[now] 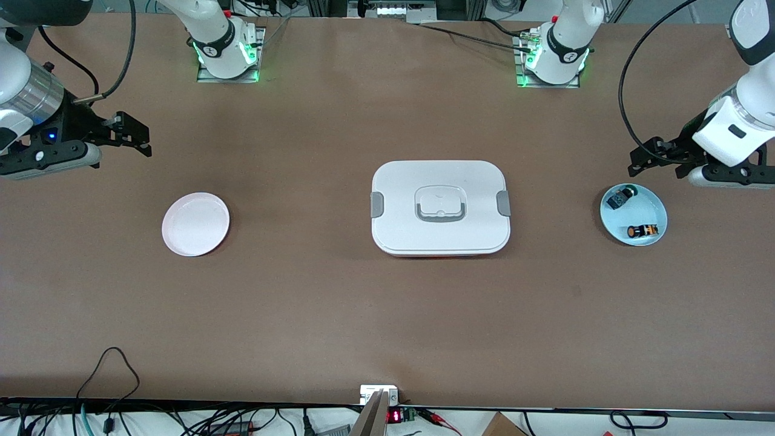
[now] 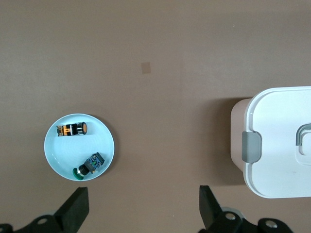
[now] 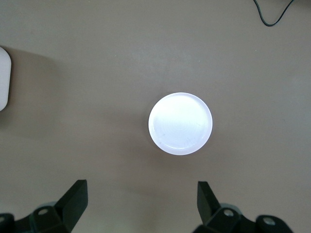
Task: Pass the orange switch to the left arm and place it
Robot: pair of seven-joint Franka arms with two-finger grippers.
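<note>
The orange switch [image 1: 642, 231] lies on its side on a small pale blue plate [image 1: 651, 206] at the left arm's end of the table. It also shows in the left wrist view [image 2: 71, 129] on that plate [image 2: 63, 150]. The white box [image 1: 399, 188] stands at the table's middle, and shows in the left wrist view [image 2: 277, 141]. My left gripper [image 1: 643, 158] is open and empty, up over the bare table beside the blue plate [image 2: 143, 199]. My right gripper [image 1: 138, 136] [image 3: 141, 191] is open and empty, up over the table near a white plate.
A dark switch with a green cap [image 1: 622, 197] lies on the same blue plate, beside the orange one [image 2: 88, 165]. An empty round white plate [image 1: 195, 224] sits toward the right arm's end [image 3: 180, 123]. Cables lie along the table's near edge.
</note>
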